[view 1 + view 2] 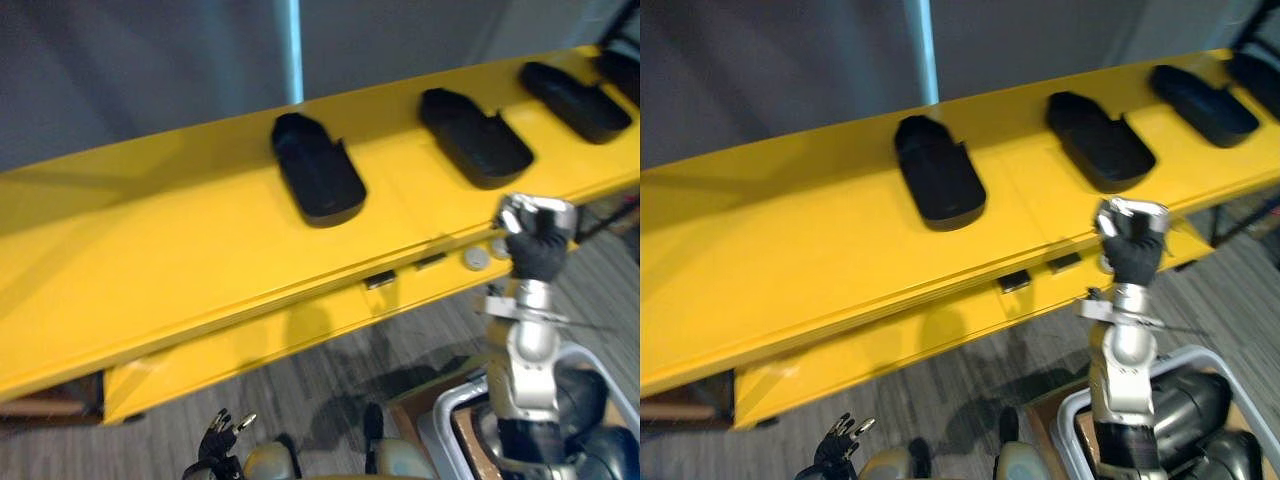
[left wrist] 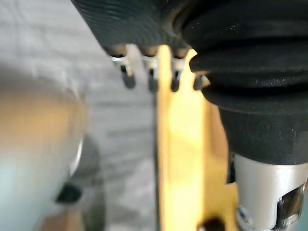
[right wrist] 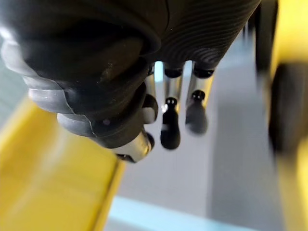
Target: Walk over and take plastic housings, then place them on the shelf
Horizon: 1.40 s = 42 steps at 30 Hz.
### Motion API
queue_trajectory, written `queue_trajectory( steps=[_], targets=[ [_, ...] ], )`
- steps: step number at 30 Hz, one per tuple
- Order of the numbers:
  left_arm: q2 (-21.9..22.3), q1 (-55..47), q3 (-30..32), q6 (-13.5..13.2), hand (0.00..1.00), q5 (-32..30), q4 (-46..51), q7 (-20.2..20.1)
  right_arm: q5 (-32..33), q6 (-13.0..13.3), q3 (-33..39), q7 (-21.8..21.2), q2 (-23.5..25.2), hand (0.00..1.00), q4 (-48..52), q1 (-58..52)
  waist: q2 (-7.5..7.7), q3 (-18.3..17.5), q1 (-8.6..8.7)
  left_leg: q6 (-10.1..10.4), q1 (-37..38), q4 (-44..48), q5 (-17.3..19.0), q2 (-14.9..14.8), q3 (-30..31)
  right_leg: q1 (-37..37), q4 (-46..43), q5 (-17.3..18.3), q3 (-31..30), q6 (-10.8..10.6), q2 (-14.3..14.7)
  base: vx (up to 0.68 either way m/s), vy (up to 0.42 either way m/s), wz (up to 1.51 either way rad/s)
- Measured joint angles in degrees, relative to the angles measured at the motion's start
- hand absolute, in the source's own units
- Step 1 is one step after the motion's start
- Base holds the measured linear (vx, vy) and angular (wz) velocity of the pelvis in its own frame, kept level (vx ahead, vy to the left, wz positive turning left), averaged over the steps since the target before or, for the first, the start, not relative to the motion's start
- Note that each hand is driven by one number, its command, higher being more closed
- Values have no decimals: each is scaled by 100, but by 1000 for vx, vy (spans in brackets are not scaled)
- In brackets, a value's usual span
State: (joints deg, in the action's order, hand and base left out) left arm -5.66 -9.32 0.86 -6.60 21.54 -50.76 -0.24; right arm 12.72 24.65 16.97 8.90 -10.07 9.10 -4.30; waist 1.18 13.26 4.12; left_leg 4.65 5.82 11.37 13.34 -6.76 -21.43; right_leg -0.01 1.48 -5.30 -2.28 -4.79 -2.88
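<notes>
Several black plastic housings lie in a row on a long yellow shelf (image 1: 150,260): one in the middle (image 1: 318,170), one further right (image 1: 474,138), and two more toward the far right end (image 1: 574,100). My right hand (image 1: 537,235) is raised at the shelf's front edge, below the right one of the two nearer housings. In the right wrist view its fingers (image 3: 169,120) hang relaxed with nothing in them. My left hand (image 1: 225,435) hangs low over the floor, fingers (image 2: 127,77) straight and empty.
A lower yellow ledge (image 1: 300,335) juts out under the shelf, with small dark boxes (image 1: 380,280) and round discs lying on it. Grey carpet (image 1: 330,385) lies before it. Behind the shelf stands a grey wall with a light blue strip (image 1: 294,50).
</notes>
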Motion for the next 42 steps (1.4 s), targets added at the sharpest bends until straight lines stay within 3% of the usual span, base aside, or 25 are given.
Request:
queue_trajectory(
  steps=[5, 10, 11, 13, 15, 16, 18, 21, 23, 25, 27, 29, 30, 32, 34, 38, 39, 40, 41, 42],
  targets=[
    [0, 22, -110, 138, 0, -237, -44, -39, 17, -27, 503, 117, 277, 0, 106, -894, -32, -22, 334, 5, 186, -141, 4, 27, -407, -29, 117, -99, -358, -33, 40, -35, 5, -42],
    [39, 18, -202, 103, 0, -284, -200, -68, 486, 60, 412, -179, 519, 0, 90, -1229, -158, -120, 461, -18, 149, 38, 56, 30, -532, -211, 98, -126, -676, -40, 111, -39, -11, -29],
    [34, 19, -190, 71, 0, -290, -194, -68, 527, 90, 342, -244, 517, 0, 55, -1207, -151, -116, 456, -68, 53, 228, 82, 43, -372, -239, 98, -133, -737, -34, 116, -55, -25, -34],
    [53, -8, -67, -56, 0, -116, -152, -70, 675, 205, -273, -510, 366, 0, -204, -793, -156, -93, 287, -307, -440, 1142, 231, 133, 879, -453, -1, -164, -1187, 28, 185, -83, 20, -82],
    [93, -38, -51, -106, 0, -55, -66, -124, 732, 225, -561, -583, 259, 0, -415, -432, -160, -62, 229, -353, -636, 1328, 342, 256, 1374, -614, -15, -179, -1409, 44, 219, -83, 97, -79],
    [189, -34, -74, -153, 0, -58, 51, -140, 757, 235, -648, -591, 169, 0, -543, -182, -308, -68, 215, -329, -706, 1286, 527, 298, 1620, -795, -54, -179, -1499, 44, 270, -109, 141, -56],
    [249, 72, -225, -330, 0, -71, 157, -246, 745, 179, -655, -427, 130, 0, -804, 99, -445, 39, 173, -262, -716, 1097, 816, 339, 1636, -1117, -340, -211, -1542, -19, 342, -128, 166, -32],
    [225, 305, -275, -336, 0, -250, 298, -246, 910, -40, -906, -94, 221, 0, -1369, 47, -232, 464, 138, -401, -698, 1542, 959, 521, 1610, -1219, -941, -190, -1702, -196, 306, -156, 162, -18],
    [170, 373, -342, -296, 0, -212, 424, -232, 886, -16, -1024, -54, 440, 0, -1478, -212, -118, 674, 137, -500, -685, 1885, 1104, 535, 1481, -1243, -1194, -198, -1836, -204, 366, -218, 160, -45],
    [130, 363, -301, -187, 0, -144, 609, -174, 924, 68, -1144, -248, 639, 0, -1475, -453, 58, 833, 89, -599, -560, 2000, 1163, 496, 1094, -1209, -1144, -440, -1779, -231, 340, -247, 92, -94],
    [93, 308, -141, -14, 0, -135, 708, 137, 1042, 170, -1252, -569, 695, 0, -1473, -519, 124, 894, 45, -701, -497, 1920, 1102, 345, 612, -1327, -1275, -347, -686, 87, 190, -272, 22, -106],
    [23, 329, -106, 194, 0, -134, 664, 320, 1134, 275, -1321, -741, 710, 0, -1419, -521, 82, 891, 59, -727, -600, 1792, 923, 135, 430, -1486, -2058, -80, -229, 279, 183, -187, -9, -69],
    [-63, 328, -88, 266, 0, -145, 600, 358, 1127, 293, -1379, -752, 775, 0, -1402, -518, 64, 897, -18, -699, -635, 1588, 723, 17, 370, -1574, -2888, 360, -123, 390, 123, -126, -40, -37],
    [-114, 267, 59, 356, 0, -144, 421, 372, 1127, 292, -1599, -705, 852, 0, -1394, -480, 116, 848, -71, -611, -721, 1293, 431, -119, 374, -1572, -3984, 805, -13, 543, -191, -59, -117, -18],
    [-153, 223, 341, 293, 0, -137, 419, 409, 1120, 227, -1972, -622, 863, 0, -1405, -376, 108, 843, -250, -447, -887, 1222, 239, -359, 355, -1385, -4625, 928, -33, 735, -672, -63, -230, -26],
    [-277, -125, 460, 19, 0, 41, 237, 341, 760, 159, -2231, -396, 927, 0, -1438, -301, 146, 724, -389, -137, -1157, 1373, 37, -727, 363, -861, -4299, 939, -113, 739, -1318, -58, -340, -24],
    [-264, -295, 545, -45, 0, 72, 188, 326, 651, 156, -2239, -347, 941, 0, -1471, -282, 190, 665, -475, -73, -1326, 1564, 0, -884, 358, -744, -3721, 874, 147, 634, -1481, -97, -448, -48],
    [-265, -441, 593, -102, 0, 110, 170, 311, 607, 142, -2256, -338, 951, 0, -1522, -241, 263, 621, -549, -64, -1464, 1758, -3, -998, 352, -678, -3152, 692, 539, 394, -1612, -116, -479, -68],
    [-220, -500, 738, -122, 0, 192, 104, 315, 589, 121, -2253, -342, 926, 0, -1580, -171, 285, 606, -595, -23, -1567, 1942, -16, -1148, 377, -572, -2844, 951, 904, -309, -1601, -133, -501, -101],
    [-21, -553, 854, -128, 0, 329, -12, 331, 563, 4, -2253, -354, 828, 0, -1647, -74, 122, 571, -666, 142, -1576, 1907, -112, -1382, 386, -536, -2581, 1312, 1150, -761, -1418, -106, -495, -106]
  ],
)
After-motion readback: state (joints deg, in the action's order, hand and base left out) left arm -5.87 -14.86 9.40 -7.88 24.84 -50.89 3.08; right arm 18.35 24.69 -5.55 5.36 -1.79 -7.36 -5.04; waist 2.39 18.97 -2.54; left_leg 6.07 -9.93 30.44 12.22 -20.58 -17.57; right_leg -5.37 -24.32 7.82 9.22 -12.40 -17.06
